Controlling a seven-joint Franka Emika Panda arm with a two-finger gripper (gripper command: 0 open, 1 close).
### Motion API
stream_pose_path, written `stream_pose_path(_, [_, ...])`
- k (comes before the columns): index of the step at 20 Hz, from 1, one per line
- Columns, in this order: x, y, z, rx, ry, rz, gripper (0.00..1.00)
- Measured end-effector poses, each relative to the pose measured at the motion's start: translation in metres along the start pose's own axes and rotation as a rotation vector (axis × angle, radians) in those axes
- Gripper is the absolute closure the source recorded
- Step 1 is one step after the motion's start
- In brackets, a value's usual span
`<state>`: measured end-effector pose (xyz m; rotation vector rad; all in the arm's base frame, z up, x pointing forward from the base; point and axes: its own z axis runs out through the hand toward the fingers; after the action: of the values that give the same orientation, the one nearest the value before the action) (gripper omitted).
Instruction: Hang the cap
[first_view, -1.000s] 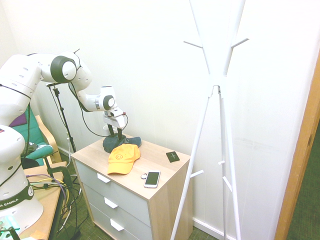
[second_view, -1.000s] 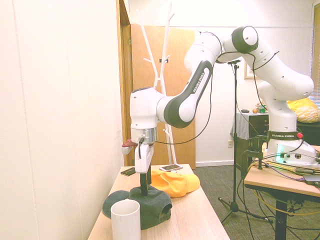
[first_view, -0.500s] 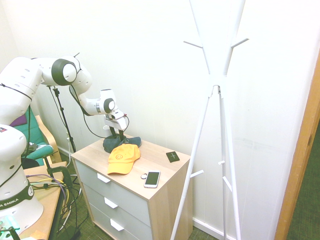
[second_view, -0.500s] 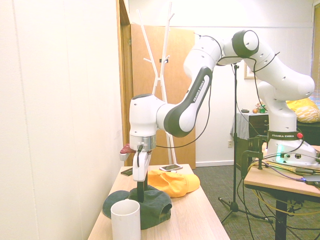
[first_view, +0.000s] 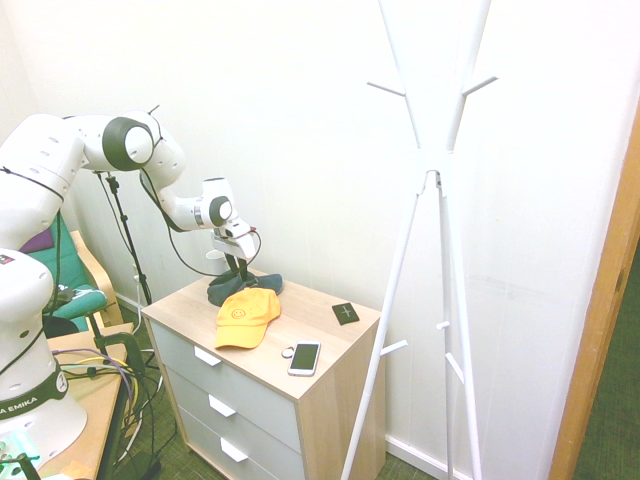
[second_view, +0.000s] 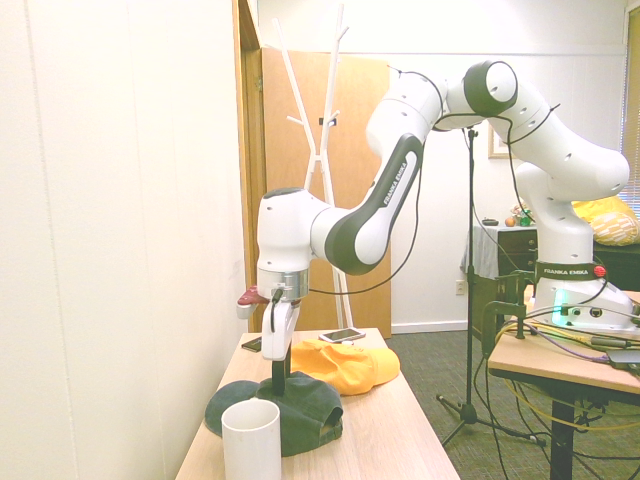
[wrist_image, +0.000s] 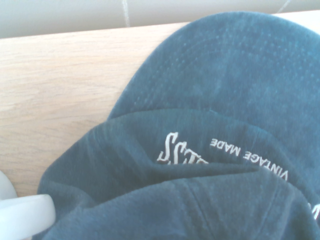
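Observation:
The dark navy cap (first_view: 262, 286) lies at the back corner of the wooden dresser top (first_view: 318, 330), near the wall. From the opposite side the cap (second_view: 305, 412) shows behind a white cup. My gripper (first_view: 240, 272) points straight down into the cap's crown, and its tip (second_view: 279, 385) is sunk in the fabric. The wrist view is filled by the cap (wrist_image: 225, 95), with light lettering on the front of its crown. The white coat rack (first_view: 430, 200) stands on the floor to the right of the dresser.
A yellow-orange smiley cap (first_view: 243, 315) lies just in front of the navy one. A phone (first_view: 304, 357) and a small black wallet (first_view: 345, 313) lie on the dresser. A white cup (second_view: 251, 440) stands beside the navy cap. A wall runs close behind.
The arm has shifted only slightly, with my gripper still down at the navy cap's crown. The cap itself has not moved.

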<state>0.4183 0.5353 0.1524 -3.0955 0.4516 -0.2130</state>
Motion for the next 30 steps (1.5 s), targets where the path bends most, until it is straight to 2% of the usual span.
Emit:
stream_pose_path(11, [0.007, 0.003, -0.001, -0.005, 0.007, 0.014, 1.00])
stream_pose_path(15, [0.018, 0.005, -0.014, -0.013, 0.023, 0.030, 1.00])
stream_pose_path(20, [0.047, 0.013, -0.055, -0.022, 0.071, 0.061, 1.00])
stream_pose_path(30, [0.137, 0.076, -0.166, -0.005, 0.188, 0.186, 1.00])
